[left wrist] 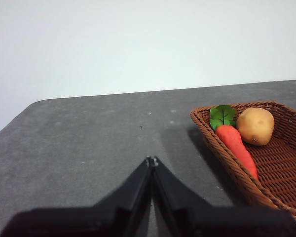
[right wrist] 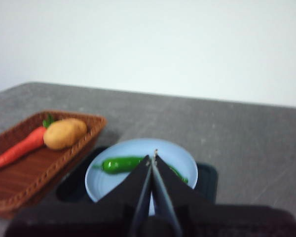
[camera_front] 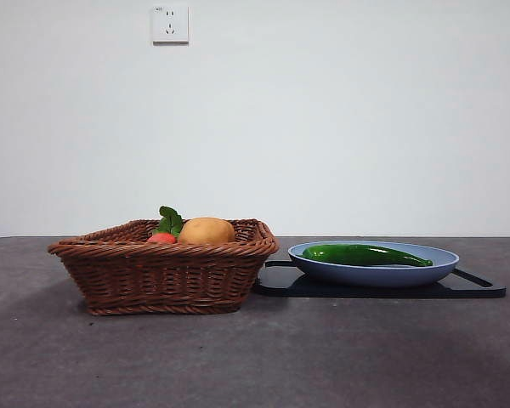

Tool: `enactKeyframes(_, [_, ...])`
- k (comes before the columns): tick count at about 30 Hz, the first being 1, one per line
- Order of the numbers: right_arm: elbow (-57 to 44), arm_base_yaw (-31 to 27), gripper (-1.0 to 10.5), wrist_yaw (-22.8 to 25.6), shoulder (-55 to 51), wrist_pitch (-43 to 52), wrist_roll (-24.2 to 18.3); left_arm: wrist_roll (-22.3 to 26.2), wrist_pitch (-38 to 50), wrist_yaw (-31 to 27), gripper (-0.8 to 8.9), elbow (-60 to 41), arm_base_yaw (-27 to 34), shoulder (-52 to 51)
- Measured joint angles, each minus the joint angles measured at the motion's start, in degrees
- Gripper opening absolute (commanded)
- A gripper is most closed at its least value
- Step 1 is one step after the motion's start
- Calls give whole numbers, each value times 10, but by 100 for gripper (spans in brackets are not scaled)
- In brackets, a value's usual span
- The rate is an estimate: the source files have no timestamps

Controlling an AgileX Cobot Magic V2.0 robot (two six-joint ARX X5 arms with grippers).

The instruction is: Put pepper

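While the pepper (camera_front: 365,254) lies on the blue plate (camera_front: 374,274), the right gripper (right wrist: 153,158) hangs in front of it, jaws closed, empty; left gripper (left wrist: 151,160) likewise closed left of the basket (camera_front: 166,268).

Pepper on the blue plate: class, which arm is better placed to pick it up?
Probably the right. Its gripper, jaws shut, faces the pepper on the plate; the left gripper faces bare table beside the basket.

above plate (camera_front: 442,265): open | basket (camera_front: 166,276) just beside, touching black tray (camera_front: 480,287) | table front (camera_front: 263,357): bare
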Motion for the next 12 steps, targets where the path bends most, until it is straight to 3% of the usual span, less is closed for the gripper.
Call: enactKeyframes(12, [-133, 0, 11, 0, -104, -2, 47, 0, 0, 0, 6, 0, 0, 0])
